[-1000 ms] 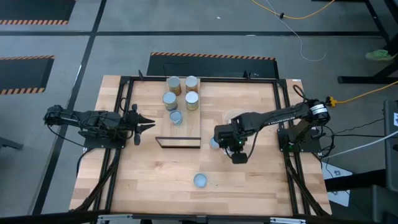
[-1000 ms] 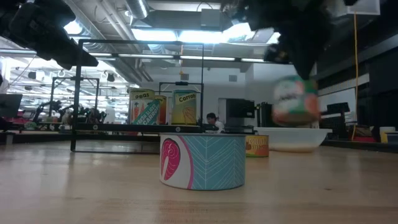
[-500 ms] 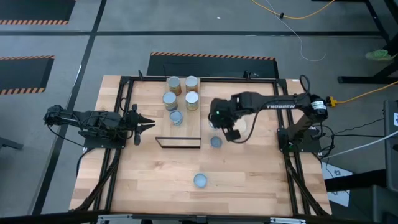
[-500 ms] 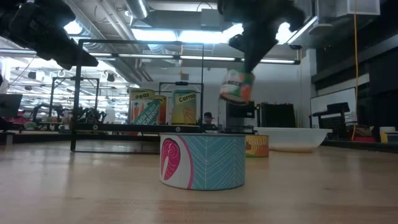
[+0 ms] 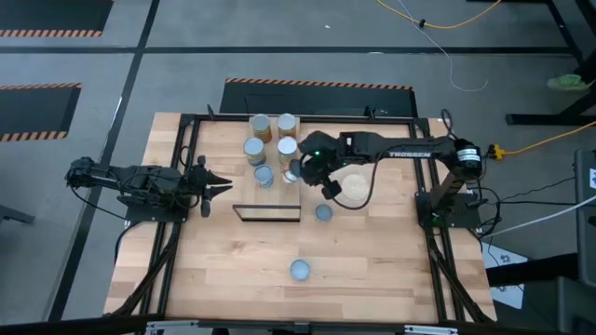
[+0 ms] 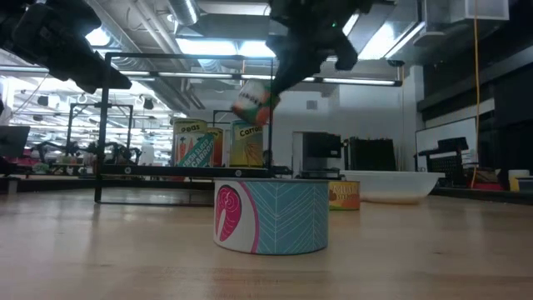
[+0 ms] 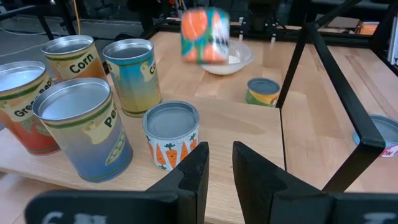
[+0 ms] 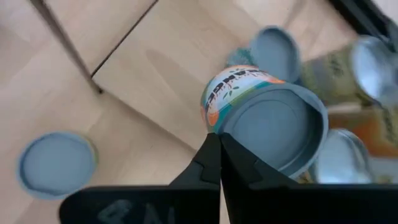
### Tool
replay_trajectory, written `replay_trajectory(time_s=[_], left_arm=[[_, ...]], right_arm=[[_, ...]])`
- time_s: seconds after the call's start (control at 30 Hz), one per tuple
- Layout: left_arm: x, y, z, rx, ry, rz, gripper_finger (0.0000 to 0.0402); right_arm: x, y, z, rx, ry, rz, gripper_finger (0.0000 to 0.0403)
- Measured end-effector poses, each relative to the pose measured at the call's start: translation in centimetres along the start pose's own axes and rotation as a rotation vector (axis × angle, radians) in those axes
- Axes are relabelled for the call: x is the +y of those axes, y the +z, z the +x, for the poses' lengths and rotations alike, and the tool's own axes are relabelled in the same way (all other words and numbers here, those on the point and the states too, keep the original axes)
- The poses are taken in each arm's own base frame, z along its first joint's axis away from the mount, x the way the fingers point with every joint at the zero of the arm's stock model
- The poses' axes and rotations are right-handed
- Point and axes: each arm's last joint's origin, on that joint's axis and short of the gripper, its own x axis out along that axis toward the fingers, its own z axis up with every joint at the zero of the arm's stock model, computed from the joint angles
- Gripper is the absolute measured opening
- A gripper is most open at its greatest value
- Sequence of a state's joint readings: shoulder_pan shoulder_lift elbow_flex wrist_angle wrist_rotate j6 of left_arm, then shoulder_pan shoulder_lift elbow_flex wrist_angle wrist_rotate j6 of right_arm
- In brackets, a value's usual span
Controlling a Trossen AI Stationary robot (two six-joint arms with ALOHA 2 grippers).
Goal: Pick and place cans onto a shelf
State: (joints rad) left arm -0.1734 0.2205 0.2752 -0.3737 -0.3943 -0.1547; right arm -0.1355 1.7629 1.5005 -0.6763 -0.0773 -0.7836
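Note:
A small can with an orange and green label hangs in the air over the shelf's right side, with my right gripper shut on it. The low view shows this can tilted. The shelf is a light-wood board with a black frame. Several cans stand upright on it, seen close in the left wrist view. Two more cans stand on the table. My left gripper waits open at the shelf's left side, with nothing between its fingers. My right gripper holds the can by the rim of its round grey end, the two fingers closed together at that edge. The fingers slant down from the table's right side. The can is lifted clear above the shelf, tilted, its body hanging below the fingers.
A clear bowl stands on the table just right of the shelf, under my right arm. A flat teal can fills the front of the low view. The shelf's black frame post rises in front of my left gripper.
My right gripper has carried the can from the table's right-middle toward the far edge and the left, rising until it hangs over the shelf. Its wrist has rolled on the way, and the can has tipped from nearly upright to tilted.

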Motion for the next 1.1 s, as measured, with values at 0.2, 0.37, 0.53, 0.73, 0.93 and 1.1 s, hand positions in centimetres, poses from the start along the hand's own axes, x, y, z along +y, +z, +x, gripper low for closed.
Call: replay_trajectory(time_s=[0.2, 0.37, 0.53, 0.73, 0.93, 1.1], left_arm=[[0.0, 0.0, 0.0, 0.0, 0.0, 0.0, 0.0065], [0.0, 0.0, 0.0, 0.0, 0.0, 0.0, 0.0065], [0.0, 0.0, 0.0, 0.001, 0.001, 0.0, 0.0065], [0.0, 0.0, 0.0, 0.001, 0.0, 0.0, 0.0065], [0.0, 0.0, 0.0, 0.001, 0.0, 0.0, 0.0065], [0.0, 0.0, 0.0, 0.001, 0.001, 0.0, 0.0065]], right_arm=[[0.2, -0.5, 2.9, 0.038, 0.044, -0.056, 0.0], [0.2, -0.7, 4.5, 0.047, 0.057, -0.081, 0.0], [0.3, -0.9, 5.6, 0.059, 0.069, -0.082, 0.0], [0.3, -1.2, 6.3, 0.069, 0.077, -0.078, 0.0], [0.4, -1.3, 6.5, 0.07, 0.078, -0.078, 0.0], [0.3, -1.2, 6.5, 0.067, 0.074, -0.078, 0.0011]])
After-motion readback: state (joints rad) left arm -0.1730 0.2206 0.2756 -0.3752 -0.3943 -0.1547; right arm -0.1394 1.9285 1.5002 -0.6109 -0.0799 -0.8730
